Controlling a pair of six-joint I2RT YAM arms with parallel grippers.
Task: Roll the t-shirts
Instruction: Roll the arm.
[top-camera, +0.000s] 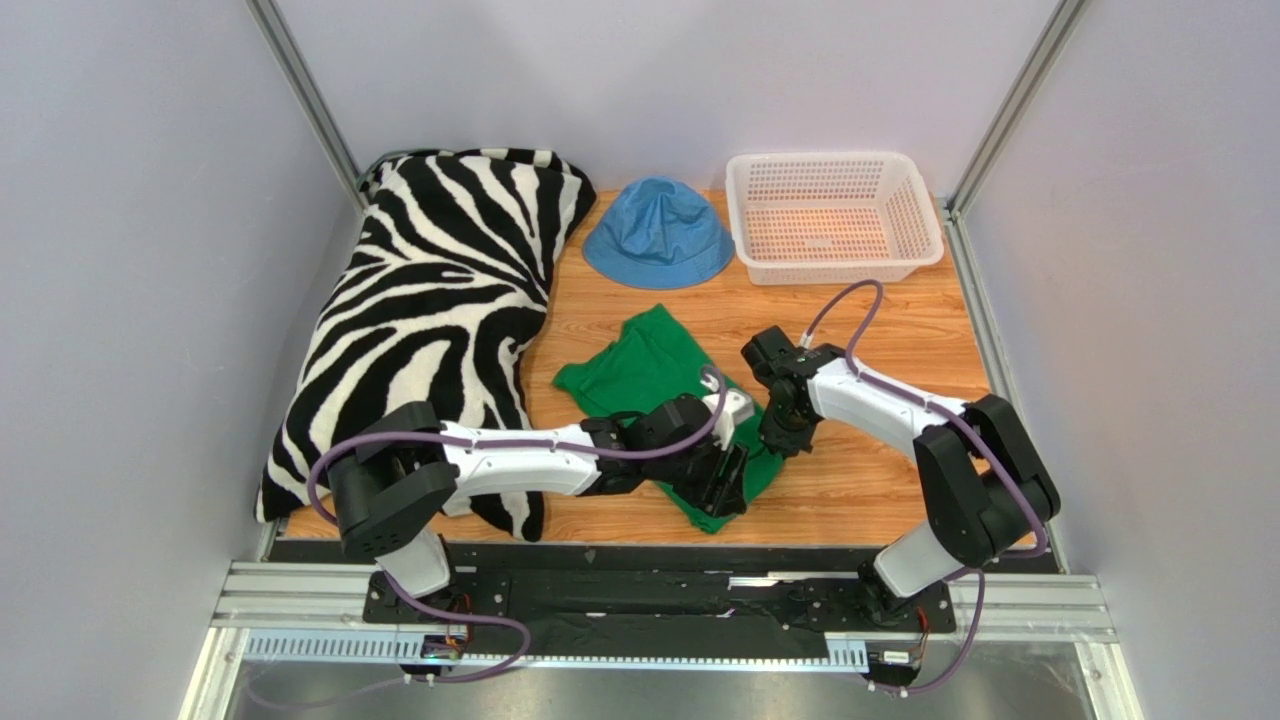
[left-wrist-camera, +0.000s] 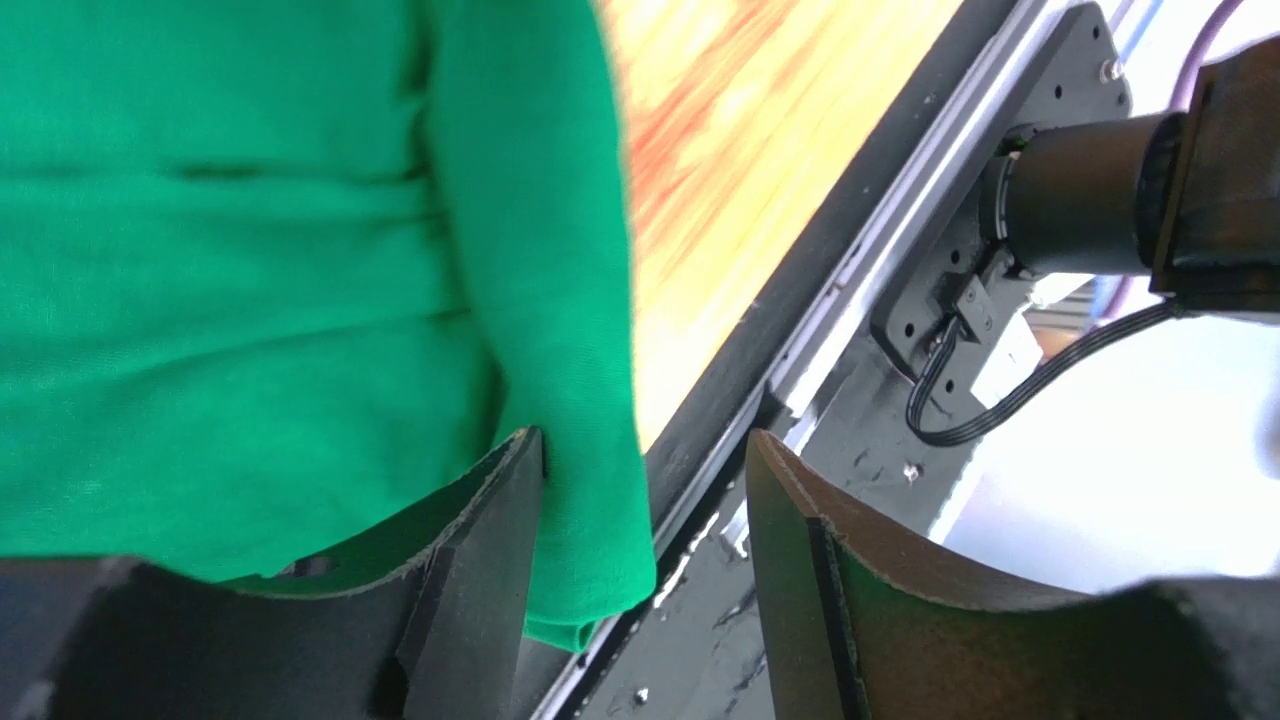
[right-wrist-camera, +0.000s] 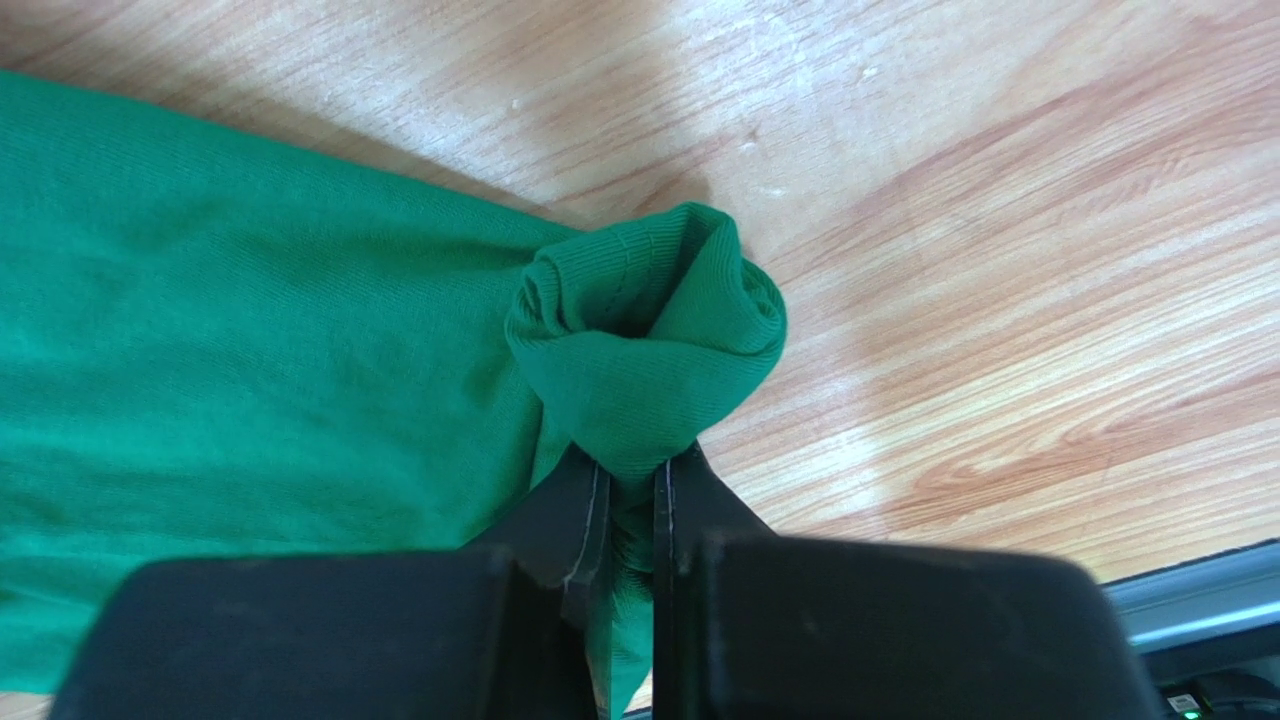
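The bright green t-shirt (top-camera: 639, 375) lies rumpled on the wooden table, its near part under both grippers. My left gripper (top-camera: 726, 477) is open at the shirt's near edge. In the left wrist view, the shirt (left-wrist-camera: 226, 270) hangs past the left finger and its hem sits between the spread fingers of my left gripper (left-wrist-camera: 643, 438), close to the table's front rail. My right gripper (top-camera: 781, 435) is shut on the shirt. In the right wrist view, my right gripper (right-wrist-camera: 631, 468) pinches a curled bunch of the green cloth (right-wrist-camera: 654, 338) lifted just above the wood.
A black-and-white zebra pillow (top-camera: 428, 300) fills the left side. A blue bucket hat (top-camera: 658, 233) and a white plastic basket (top-camera: 831, 218) stand at the back. The black mounting rail (top-camera: 661, 578) runs along the near edge, also seen in the left wrist view (left-wrist-camera: 842, 300).
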